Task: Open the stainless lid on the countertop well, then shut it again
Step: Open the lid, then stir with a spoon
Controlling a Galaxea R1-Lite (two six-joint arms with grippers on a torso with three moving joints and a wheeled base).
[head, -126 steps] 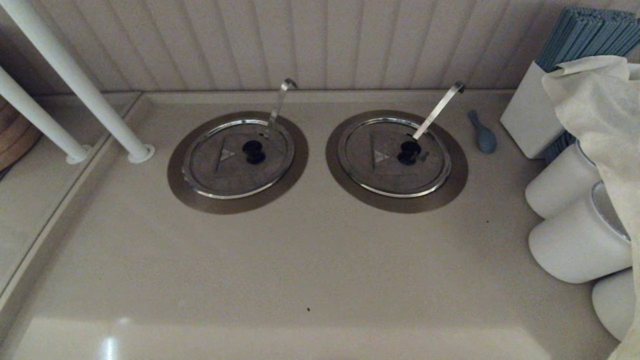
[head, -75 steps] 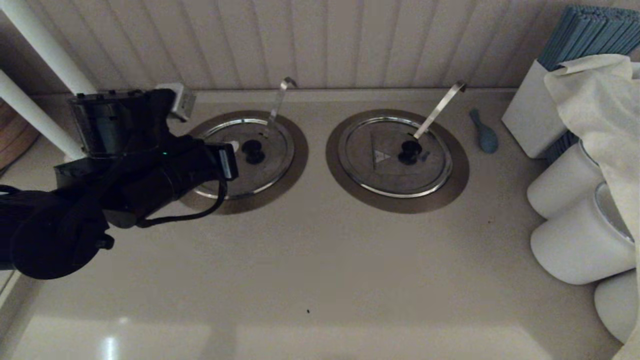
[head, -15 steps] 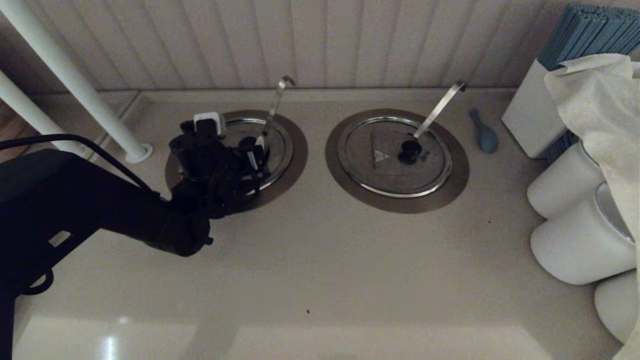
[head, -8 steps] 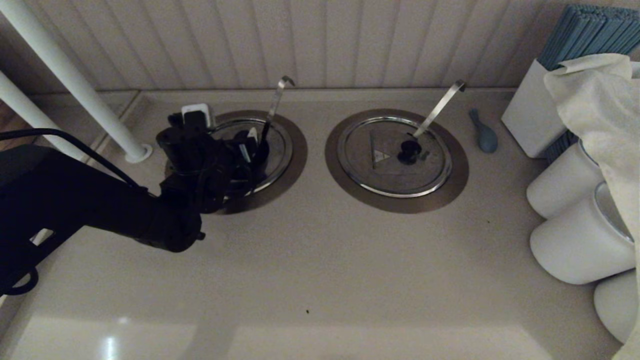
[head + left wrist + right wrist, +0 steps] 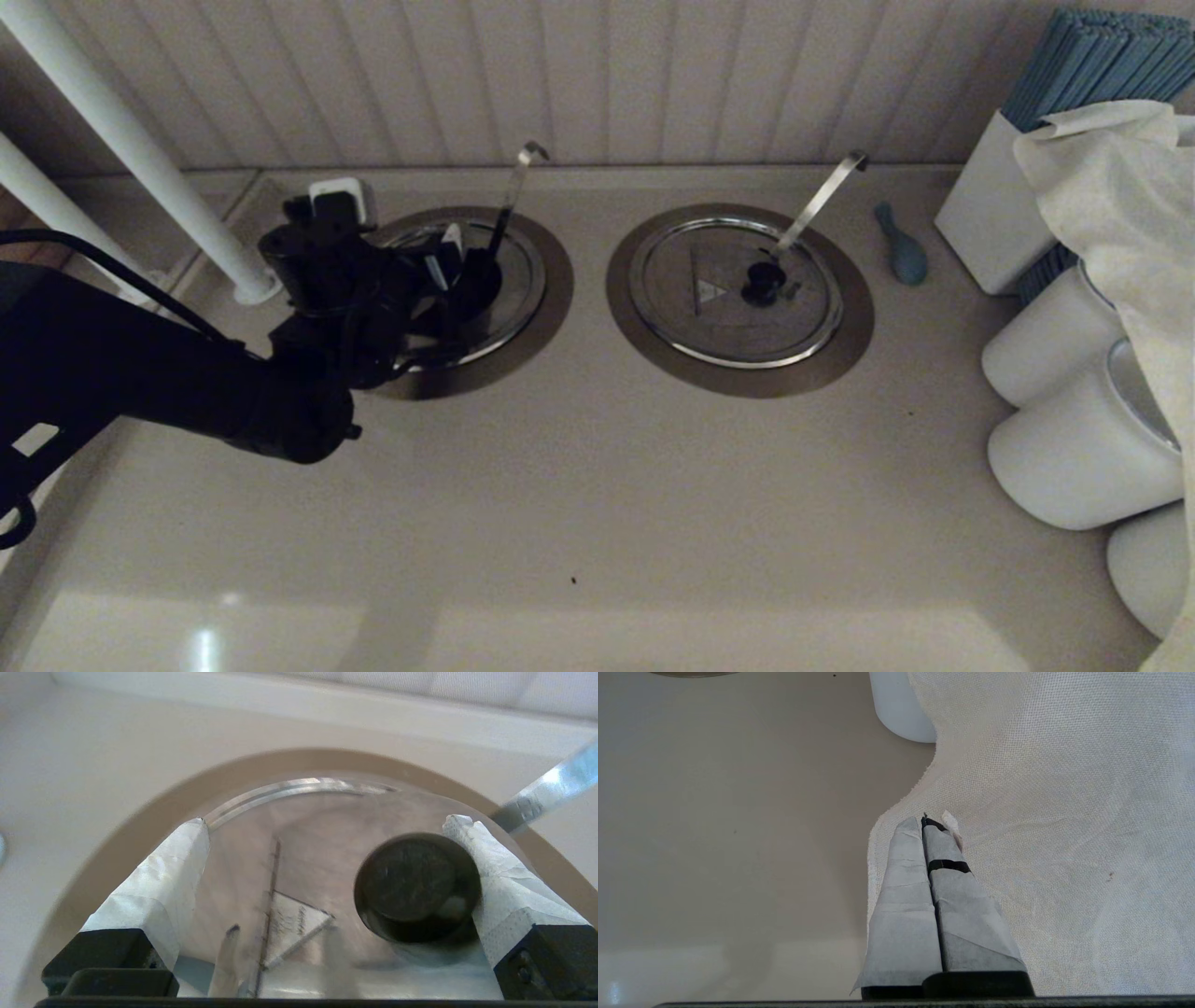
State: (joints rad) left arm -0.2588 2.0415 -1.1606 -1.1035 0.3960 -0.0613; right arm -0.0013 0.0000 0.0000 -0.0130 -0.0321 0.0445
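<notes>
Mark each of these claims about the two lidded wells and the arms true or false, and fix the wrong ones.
1. The left end effector is open around the black knob of the round brushed-steel lid. True.
2. The right end effector grips the other round steel lid. False: it is shut, empty, beside a white cloth.
3. Both lids sit in their wells. True.
4. A small blue object lies between the two wells. False: it lies right of the right well.

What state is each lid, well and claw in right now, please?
Stainless lid: flat, closed.
Countertop well: covered.
Left claw: open, straddling the black knob, one finger touching it.
Right claw: shut, empty, over the white cloth.
Twin lid: closed.
</notes>
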